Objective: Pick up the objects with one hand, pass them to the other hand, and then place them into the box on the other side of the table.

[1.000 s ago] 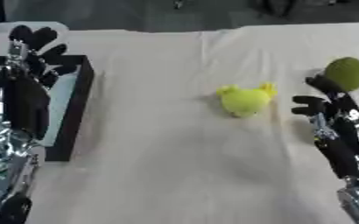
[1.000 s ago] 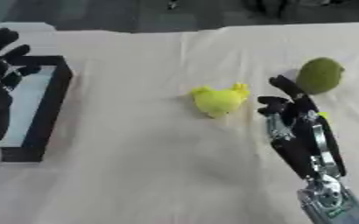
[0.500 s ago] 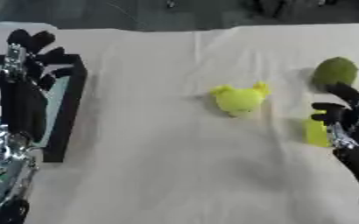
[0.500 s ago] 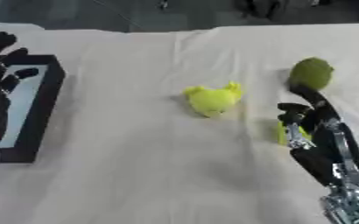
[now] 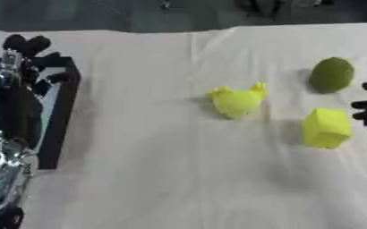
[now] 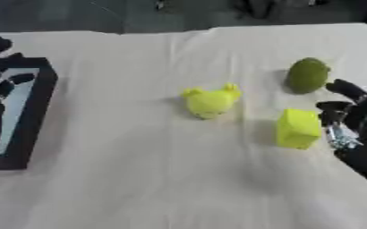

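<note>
My right hand sits just right of the block, fingers spread and holding nothing; its fingertips are still well above the block's height, not touching it. My left hand is raised over the box, fingers pointing forward and relaxed, also holding nothing.

All three things lie on the cloth-covered worktop. Taking the block as the landmark: the dark green ball lies just beyond it, apart, and the yellow duck-like toy is beyond and to its left, also apart. The box is far off to the left, at the worktop's edge.

The step in hand, as I judge it, is picking up the block with my right hand. To do it well, I should bring the palm in from the right and a little above, so thumb and fingers straddle two opposite faces, not the corners. Close only once the block is well between them; a push from one side would slide it across the cloth toward the toy. I should keep my fingers away from the ball behind, since a nudge could set it rolling. Grip the right half, leaving the left half bare, so my left hand has room to take it at the handover.
</note>
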`<state>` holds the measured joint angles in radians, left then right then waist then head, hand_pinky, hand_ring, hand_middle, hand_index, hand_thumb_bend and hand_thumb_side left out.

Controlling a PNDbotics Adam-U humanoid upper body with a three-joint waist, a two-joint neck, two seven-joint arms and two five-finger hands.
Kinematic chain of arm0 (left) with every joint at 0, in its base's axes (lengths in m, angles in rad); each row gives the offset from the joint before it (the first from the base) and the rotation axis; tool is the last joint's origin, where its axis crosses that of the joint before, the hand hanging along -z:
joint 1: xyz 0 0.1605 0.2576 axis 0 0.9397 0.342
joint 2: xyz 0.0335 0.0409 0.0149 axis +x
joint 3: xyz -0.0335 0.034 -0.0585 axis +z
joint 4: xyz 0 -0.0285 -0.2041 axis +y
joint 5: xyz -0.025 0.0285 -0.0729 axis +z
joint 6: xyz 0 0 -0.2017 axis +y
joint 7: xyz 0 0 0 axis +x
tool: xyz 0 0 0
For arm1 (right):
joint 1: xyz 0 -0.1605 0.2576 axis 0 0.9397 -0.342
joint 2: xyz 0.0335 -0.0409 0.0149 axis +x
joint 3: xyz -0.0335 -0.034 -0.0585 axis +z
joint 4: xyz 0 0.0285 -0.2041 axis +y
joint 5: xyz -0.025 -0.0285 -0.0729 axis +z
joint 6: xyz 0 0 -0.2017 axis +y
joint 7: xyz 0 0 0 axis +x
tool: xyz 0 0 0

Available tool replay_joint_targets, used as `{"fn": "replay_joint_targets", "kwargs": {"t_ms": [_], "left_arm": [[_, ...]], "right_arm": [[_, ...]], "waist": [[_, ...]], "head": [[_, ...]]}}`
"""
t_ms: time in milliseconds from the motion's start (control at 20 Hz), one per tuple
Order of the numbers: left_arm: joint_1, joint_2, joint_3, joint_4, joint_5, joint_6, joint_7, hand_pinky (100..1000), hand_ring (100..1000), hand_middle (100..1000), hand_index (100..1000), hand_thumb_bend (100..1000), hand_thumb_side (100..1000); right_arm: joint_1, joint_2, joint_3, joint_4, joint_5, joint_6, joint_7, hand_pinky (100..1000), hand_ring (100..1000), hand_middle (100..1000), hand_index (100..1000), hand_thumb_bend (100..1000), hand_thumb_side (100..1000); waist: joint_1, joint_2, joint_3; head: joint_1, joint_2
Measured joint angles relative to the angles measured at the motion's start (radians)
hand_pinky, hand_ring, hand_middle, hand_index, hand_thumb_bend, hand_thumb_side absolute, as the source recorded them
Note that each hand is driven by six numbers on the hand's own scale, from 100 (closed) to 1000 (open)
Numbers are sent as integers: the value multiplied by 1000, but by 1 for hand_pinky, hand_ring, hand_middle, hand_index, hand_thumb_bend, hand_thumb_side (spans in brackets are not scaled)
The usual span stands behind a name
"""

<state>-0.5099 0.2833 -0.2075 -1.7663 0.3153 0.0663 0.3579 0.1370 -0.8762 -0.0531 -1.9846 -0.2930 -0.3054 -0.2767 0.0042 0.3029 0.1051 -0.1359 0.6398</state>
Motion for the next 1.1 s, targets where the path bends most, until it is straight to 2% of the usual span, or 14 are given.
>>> {"fn": "replay_joint_targets", "kwargs": {"t_ms": [250,400,550,650,750,1100], "left_arm": [[0,0,0,0,-2,0,1,695,843,830,818,171,813],[-3,0,0,0,-2,0,1,695,844,831,818,167,812],[-9,1,0,0,-3,0,0,695,844,831,818,166,810],[-10,6,0,0,-3,1,0,695,844,831,818,166,810],[-13,9,0,0,-4,1,0,695,844,831,818,166,810],[-16,17,0,0,-4,6,-3,694,845,831,817,165,814]], "right_arm": [[-26,-89,-30,0,-29,46,33,725,776,882,930,221,344],[-38,-140,-44,0,-22,96,66,758,799,881,932,294,329],[-40,-193,-51,0,40,158,143,785,819,875,922,334,326],[-42,-220,-50,0,92,194,207,794,820,853,870,346,306],[-50,-242,-50,-1,133,221,267,806,827,850,877,364,293],[-86,-288,-40,-1,227,271,421,830,848,861,910,429,237]], "waist": [[0,0,-5],[0,0,-5],[0,0,-4],[0,0,-2],[0,0,0],[-1,0,1]], "head": [[-9,-1],[-15,-4],[-19,-10],[-22,-13],[-25,-19],[-26,-27]]}}
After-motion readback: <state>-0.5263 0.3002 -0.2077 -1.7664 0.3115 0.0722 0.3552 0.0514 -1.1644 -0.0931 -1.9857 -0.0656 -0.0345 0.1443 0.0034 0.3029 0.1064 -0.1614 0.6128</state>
